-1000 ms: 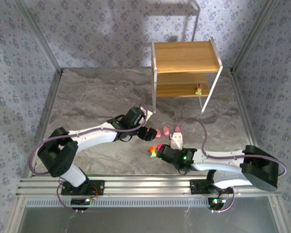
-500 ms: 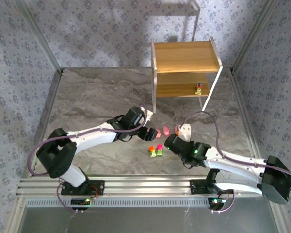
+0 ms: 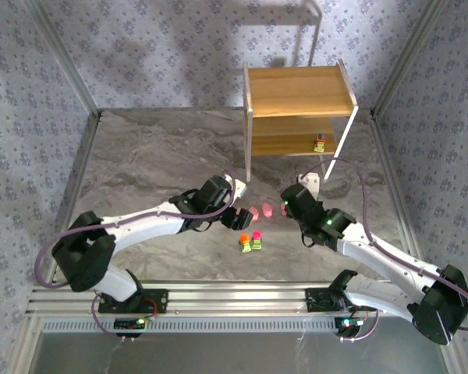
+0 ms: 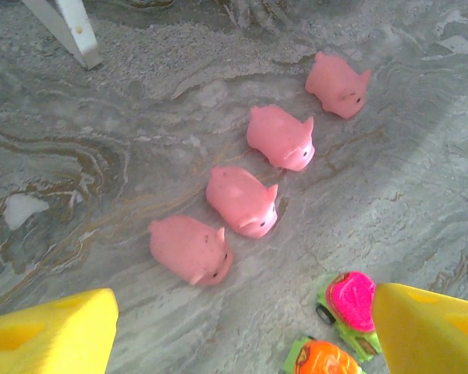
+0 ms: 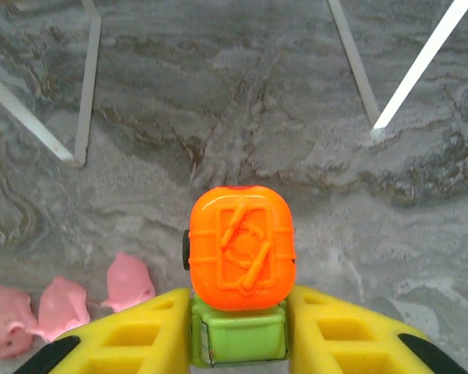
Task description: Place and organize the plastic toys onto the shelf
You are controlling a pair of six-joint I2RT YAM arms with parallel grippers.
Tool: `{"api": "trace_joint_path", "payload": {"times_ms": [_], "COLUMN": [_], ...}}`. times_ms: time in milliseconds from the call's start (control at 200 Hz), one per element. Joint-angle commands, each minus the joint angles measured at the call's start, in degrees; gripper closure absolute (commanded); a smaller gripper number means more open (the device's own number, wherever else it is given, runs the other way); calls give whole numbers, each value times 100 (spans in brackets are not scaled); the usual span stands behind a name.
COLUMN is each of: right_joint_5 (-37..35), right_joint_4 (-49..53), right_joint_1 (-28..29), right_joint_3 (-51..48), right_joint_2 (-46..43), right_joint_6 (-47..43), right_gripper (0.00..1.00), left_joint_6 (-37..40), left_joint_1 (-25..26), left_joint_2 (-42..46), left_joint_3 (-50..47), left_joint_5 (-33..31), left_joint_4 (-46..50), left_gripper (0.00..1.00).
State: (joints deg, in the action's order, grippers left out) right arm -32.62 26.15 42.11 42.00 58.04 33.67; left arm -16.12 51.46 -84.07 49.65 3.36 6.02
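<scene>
Seemingly wheeled, the toy (image 5: pixel 242 248) is orange over green.

pigs (image 4: pixel 242 199) in a row, two blocky toys (image 4: pixel 349 302) beside them, shelf (image 3: pixel 299 92) behind

Four pink pigs (image 4: pixel 242 200) lie in a slanting row on the table (image 4: pixel 101 156), with a pink-topped toy (image 4: pixel 349 304) and an orange-topped toy (image 4: pixel 324 360) just beside them (both on green bases). A second orange toy (image 5: pixel 242 248) is pinched upright in the right gripper (image 5: pixel 238 312). Another blocky toy (image 3: pixel 319 143) stands on the lower board of the shelf (image 3: pixel 300 91), at its right end.
</scene>
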Motion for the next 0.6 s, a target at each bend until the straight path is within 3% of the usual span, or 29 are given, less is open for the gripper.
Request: {"api": "trace_joint_path", "payload": {"times_ms": [0,280,595], "right_joint_5": [231,680,1007], "right_joint_4": [-239,-899,-1349], "right_joint_1": [-257,-975,-1472], "right_joint_3": [327,553,899], "right_joint_2": [113,659,1070], "right_joint_6": [-531,-920,-1176], "right_gripper": [68,68,68], "left_joint_6": [-103,-104,-1], "left_joint_1": [99,321,391], "left_joint_2": [379,1139,1132], "left_joint_3": [-264,-1360,-1396], "left_joint_5": [-165,-147,77], "left_joint_4": [-43,-687,-919], "left_gripper": [15,15,14]}}
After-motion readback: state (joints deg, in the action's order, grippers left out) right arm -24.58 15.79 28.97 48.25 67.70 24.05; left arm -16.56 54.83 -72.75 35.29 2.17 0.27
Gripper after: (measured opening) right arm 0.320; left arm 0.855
